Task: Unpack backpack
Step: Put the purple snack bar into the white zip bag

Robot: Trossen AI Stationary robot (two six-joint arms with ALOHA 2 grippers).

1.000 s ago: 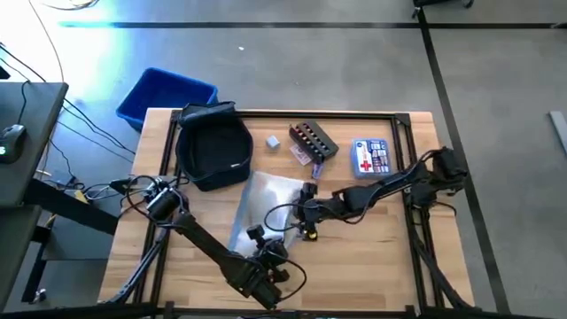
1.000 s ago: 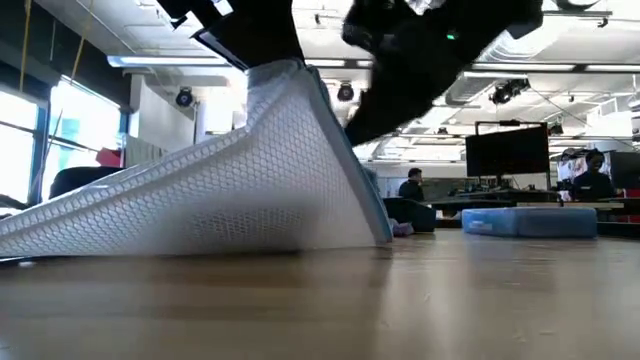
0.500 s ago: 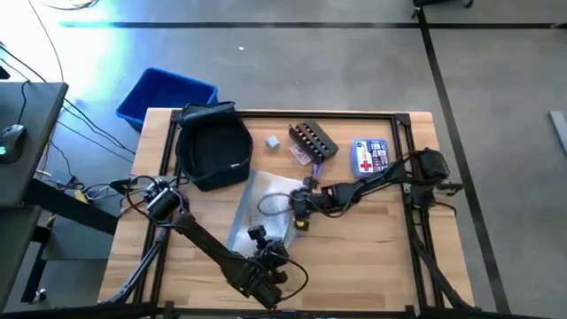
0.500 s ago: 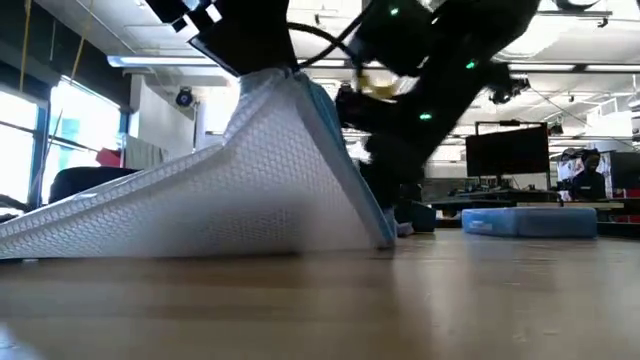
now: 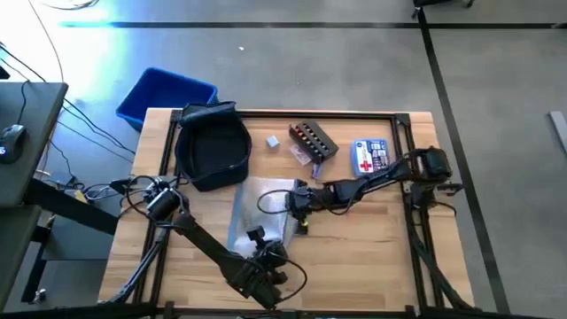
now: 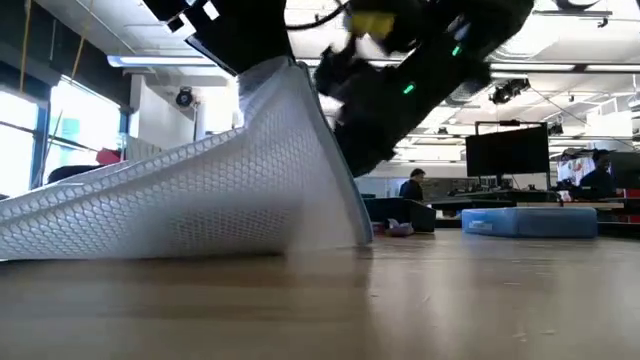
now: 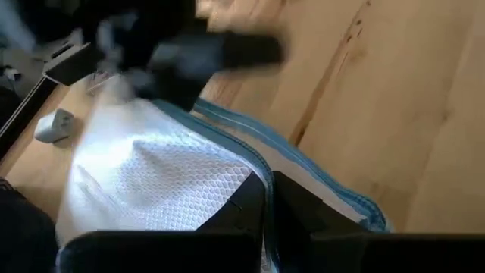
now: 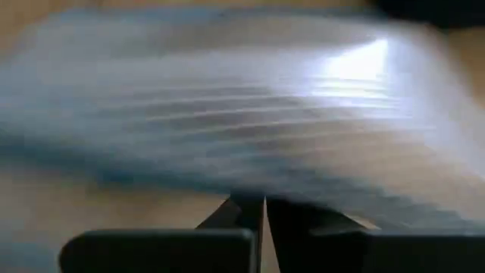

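From my remote seat I see, furthest left and just off the far left corner of the worktop, a bright blue bin on the floor. Just right of it, on the worktop's far left part, the backpack lies with its dark inside showing; neither arm touches it. Near of that, my left claw sits at the near middle of the worktop, its fingers pressed together on the blue-zippered edge of a white mesh pouch, which it holds lifted so that in the low view the pouch slopes up like a tent from the wood. To the right of the backpack a small pale block rests on the wood, and right of that a dark case with a row of round items lies at an angle. My right claw reaches in from the right side and sits over the pouch's right edge; its wrist picture is smeared, its two fingers look drawn together with only a thin slit between them, and I cannot tell whether they grip any fabric. Furthest right, at the far right of the worktop, lies a blue first-aid kit with a red cross, apart from both arms.
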